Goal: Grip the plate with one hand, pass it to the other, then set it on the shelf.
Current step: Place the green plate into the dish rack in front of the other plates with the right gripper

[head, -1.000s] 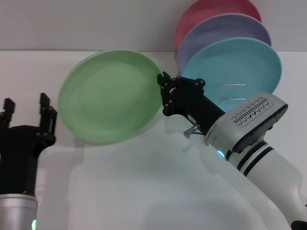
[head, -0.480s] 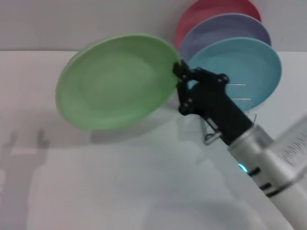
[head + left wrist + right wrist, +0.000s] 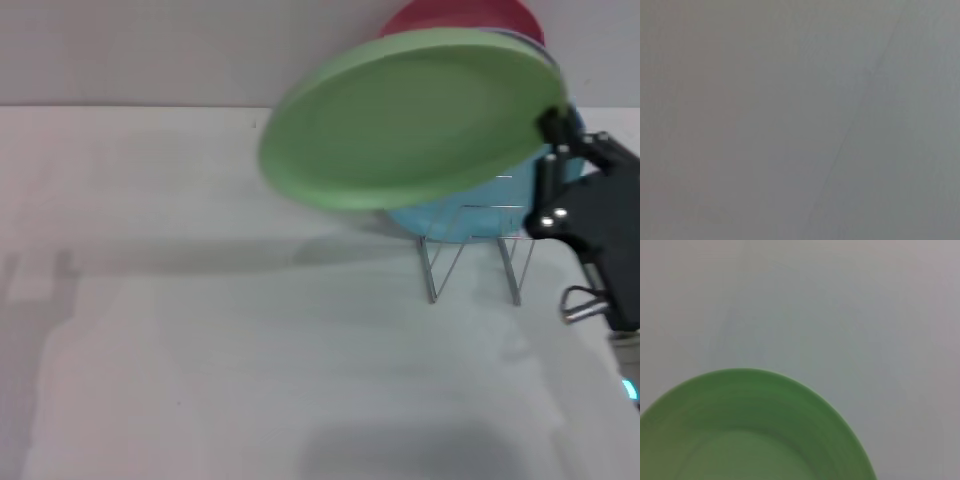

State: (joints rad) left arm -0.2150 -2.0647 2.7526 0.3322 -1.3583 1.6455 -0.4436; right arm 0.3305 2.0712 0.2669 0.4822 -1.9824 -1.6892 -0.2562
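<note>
The light green plate point(image 3: 410, 120) hangs in the air, tilted, above and in front of the wire shelf point(image 3: 475, 250) in the head view. My right gripper point(image 3: 553, 125) is shut on the plate's right rim, at the right edge of that view. The plate's rim also fills the lower part of the right wrist view point(image 3: 750, 435). My left gripper is out of view; the left wrist view shows only a blank grey surface.
A light blue plate point(image 3: 470, 215) stands in the shelf behind the green plate, with a red plate point(image 3: 455, 20) at the back mostly hidden. The white table point(image 3: 220, 350) spreads left and in front of the shelf.
My right gripper has carried the green plate up and to the right, over the shelf. My left arm has drawn back out of the head view.
</note>
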